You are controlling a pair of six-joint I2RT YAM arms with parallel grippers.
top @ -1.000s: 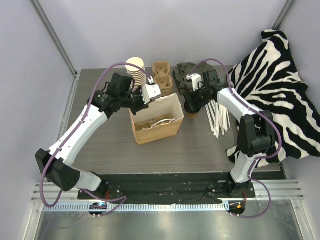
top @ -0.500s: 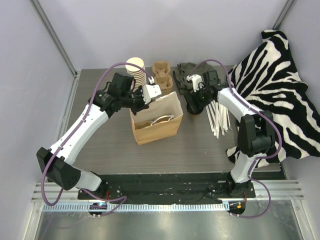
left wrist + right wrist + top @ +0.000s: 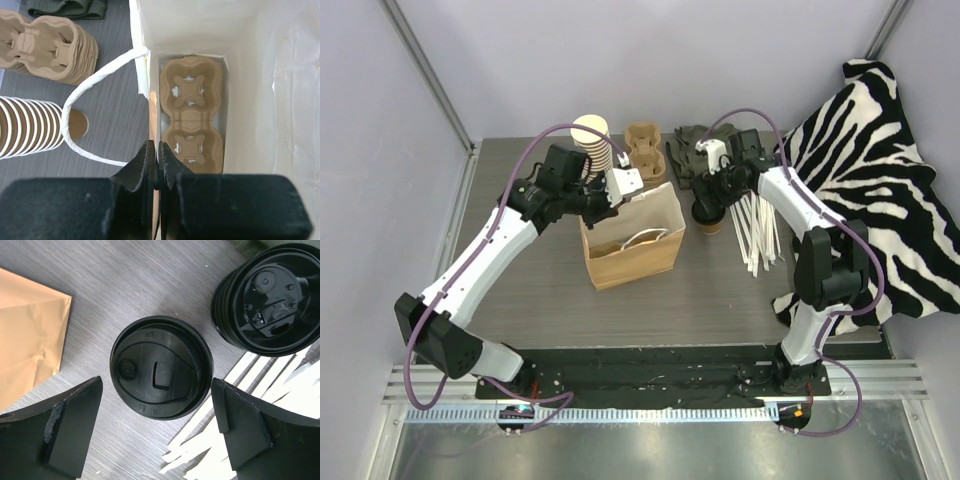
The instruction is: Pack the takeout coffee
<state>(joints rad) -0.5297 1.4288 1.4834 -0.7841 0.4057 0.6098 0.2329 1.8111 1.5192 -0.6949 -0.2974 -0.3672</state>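
I see my right gripper (image 3: 156, 390) spread wide astride the takeout coffee (image 3: 161, 367), which stands on the table (image 3: 100, 285) between the paper bag (image 3: 30, 335) and the stack of lids (image 3: 270, 300), its embossed marks unreadable, while my left gripper (image 3: 156, 162) pinches the bag's wall.

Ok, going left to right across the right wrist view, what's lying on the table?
The tan paper bag → black-lidded takeout coffee cup → stack of loose black plastic lids.
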